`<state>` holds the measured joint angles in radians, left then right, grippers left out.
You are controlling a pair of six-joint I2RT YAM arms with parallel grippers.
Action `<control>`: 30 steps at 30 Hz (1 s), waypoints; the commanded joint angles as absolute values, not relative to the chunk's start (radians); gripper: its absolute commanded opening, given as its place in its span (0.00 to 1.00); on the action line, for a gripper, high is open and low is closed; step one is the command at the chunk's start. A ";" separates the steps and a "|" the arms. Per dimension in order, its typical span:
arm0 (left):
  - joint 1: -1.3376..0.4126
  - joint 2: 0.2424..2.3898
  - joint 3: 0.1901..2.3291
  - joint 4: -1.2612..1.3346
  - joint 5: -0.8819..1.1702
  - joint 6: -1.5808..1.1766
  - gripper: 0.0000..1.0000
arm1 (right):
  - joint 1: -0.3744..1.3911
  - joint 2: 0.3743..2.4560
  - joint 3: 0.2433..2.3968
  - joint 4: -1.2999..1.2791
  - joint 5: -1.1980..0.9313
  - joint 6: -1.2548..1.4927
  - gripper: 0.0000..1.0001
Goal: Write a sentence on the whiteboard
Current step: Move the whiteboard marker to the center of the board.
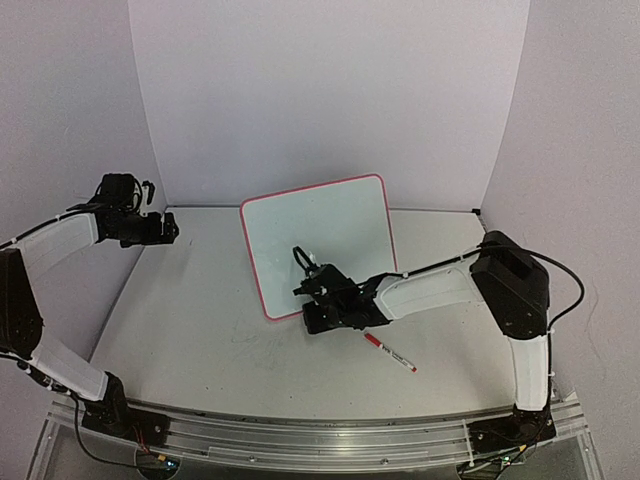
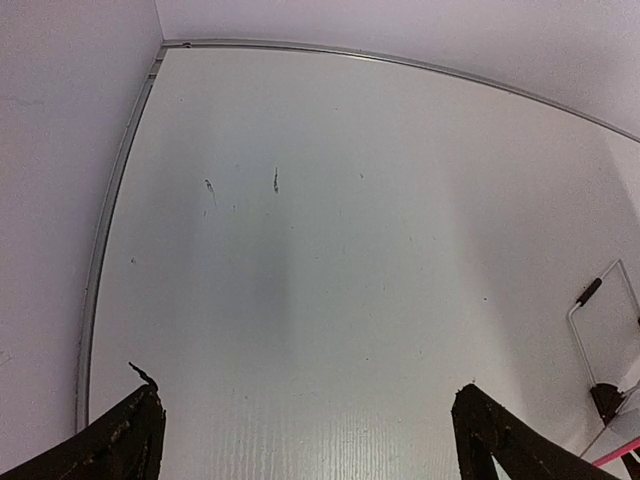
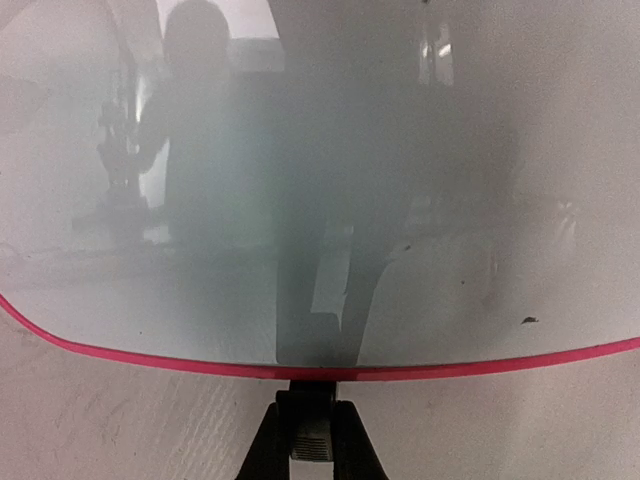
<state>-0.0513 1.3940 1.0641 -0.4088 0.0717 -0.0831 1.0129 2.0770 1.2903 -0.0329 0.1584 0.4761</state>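
The whiteboard (image 1: 320, 240) with its red-pink rim lies tilted on the table, near the middle. Its face is blank; no sentence shows on it. In the right wrist view the board (image 3: 320, 180) fills the frame and its rim crosses just above my fingers. My right gripper (image 1: 312, 292) is at the board's near edge, shut on one black clip foot (image 3: 318, 395); the gripper (image 3: 312, 445) shows at the bottom centre of that view. My left gripper (image 1: 170, 232) is open and empty over the far left of the table, and its jaws stand wide apart in the left wrist view (image 2: 305, 410).
A thin red-capped marker (image 1: 390, 353) lies on the table just right of my right gripper. The white backdrop walls close the table at the back and sides. A bit of the pink rim (image 2: 620, 455) and a wire clip handle (image 2: 590, 295) show at the right edge of the left wrist view.
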 commanded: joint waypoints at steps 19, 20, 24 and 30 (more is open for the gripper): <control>-0.048 1.336 1.068 -0.387 0.084 -0.112 0.99 | 1.019 2.286 1.656 -0.227 0.367 0.665 0.25; -0.048 1.334 1.068 -0.386 0.082 -0.113 0.99 | 1.020 2.271 1.643 -0.223 0.363 0.654 0.30; -0.048 1.321 1.069 -0.385 0.078 -0.122 0.99 | 1.031 2.194 1.553 -0.201 0.338 0.612 0.43; -0.048 1.273 1.033 -0.369 0.101 -0.115 0.99 | 1.032 1.973 1.304 -0.139 0.235 0.557 0.58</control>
<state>-0.0513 1.3355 1.0561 -0.4008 0.0811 -0.1089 1.0283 2.1557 1.4258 -0.1658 0.2916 0.6074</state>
